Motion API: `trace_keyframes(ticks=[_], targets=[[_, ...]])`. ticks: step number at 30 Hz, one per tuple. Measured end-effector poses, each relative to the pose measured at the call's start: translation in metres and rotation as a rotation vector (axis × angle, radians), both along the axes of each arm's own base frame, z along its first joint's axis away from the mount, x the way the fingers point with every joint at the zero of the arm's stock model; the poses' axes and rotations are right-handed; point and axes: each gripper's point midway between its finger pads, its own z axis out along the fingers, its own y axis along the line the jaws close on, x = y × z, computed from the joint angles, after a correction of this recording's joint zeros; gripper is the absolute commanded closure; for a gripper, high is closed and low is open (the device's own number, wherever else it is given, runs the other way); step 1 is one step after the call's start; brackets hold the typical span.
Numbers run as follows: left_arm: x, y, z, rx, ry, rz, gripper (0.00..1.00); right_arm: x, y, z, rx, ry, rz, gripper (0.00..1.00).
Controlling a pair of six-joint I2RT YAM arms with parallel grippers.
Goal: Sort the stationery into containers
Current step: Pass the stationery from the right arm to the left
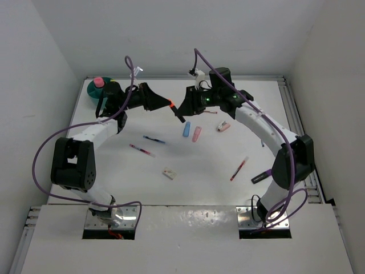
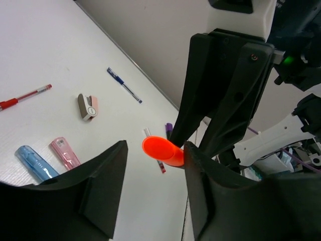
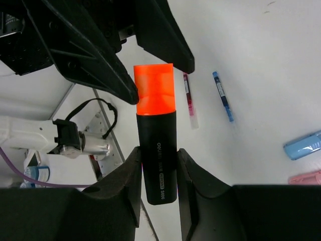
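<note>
My right gripper [image 3: 158, 151] is shut on the black body of an orange-ended highlighter [image 3: 156, 115] and holds it in the air over the back of the table. My left gripper [image 2: 155, 148] is open, and the orange end [image 2: 161, 151] sits between its fingers, close against the right finger [image 2: 200, 175]. In the top view the two grippers meet, left [image 1: 165, 104] and right [image 1: 182, 115]. The teal cup [image 1: 94, 91] stands at the back left with a pink tube [image 1: 99, 82] in it. Other stationery lies loose on the table.
On the table lie a blue highlighter [image 1: 186, 130], a pink highlighter [image 1: 196, 135], a blue pen [image 1: 154, 139], a red pen [image 1: 142, 150], a small eraser [image 1: 169, 173], another red pen [image 1: 239, 168], a black highlighter [image 1: 262, 177] and a pink-grey item [image 1: 223, 127].
</note>
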Motion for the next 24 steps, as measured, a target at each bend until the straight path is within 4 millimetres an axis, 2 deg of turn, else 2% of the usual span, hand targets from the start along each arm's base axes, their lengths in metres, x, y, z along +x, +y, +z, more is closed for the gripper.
trace_keyframes(ticks=[3,6,9,11,14,17,19,20,21,22,24], targets=[[0.0,0.0,0.006,-0.015,-0.012,-0.002,0.55,0.0,0.001,0.0,0.002,0.007,0.001,1.0],[-0.002,-0.001,0.012,-0.033,-0.023,-0.005,0.55,0.0,0.003,0.0,0.009,0.013,0.005,1.0],[-0.003,-0.001,0.015,-0.048,-0.026,-0.007,0.49,-0.001,0.004,0.002,0.02,0.024,0.01,1.0],[-0.004,-0.001,0.017,-0.055,-0.028,-0.01,0.51,-0.001,0.005,0.004,0.026,0.029,0.011,1.0],[-0.004,-0.001,0.019,-0.062,-0.029,-0.011,0.57,-0.001,0.007,0.007,0.038,0.037,0.013,1.0],[-0.004,-0.001,0.02,-0.066,-0.027,-0.009,0.7,-0.002,0.007,0.008,0.045,0.041,0.017,1.0],[-0.004,-0.001,0.021,-0.068,-0.034,-0.009,0.82,-0.002,0.008,0.008,0.049,0.047,0.02,1.0],[-0.004,-0.001,0.021,-0.068,-0.034,-0.009,0.9,-0.002,0.009,0.007,0.051,0.051,0.02,0.95],[-0.004,-0.001,0.021,-0.068,-0.034,-0.009,0.94,-0.002,0.009,0.007,0.053,0.056,0.02,0.66],[-0.004,-0.001,0.021,-0.066,-0.036,-0.008,0.97,-0.002,0.009,0.006,0.054,0.061,0.019,0.52],[-0.003,0.001,0.019,-0.054,-0.037,-0.006,1.0,0.0,0.009,0.005,0.056,0.079,0.007,0.3]])
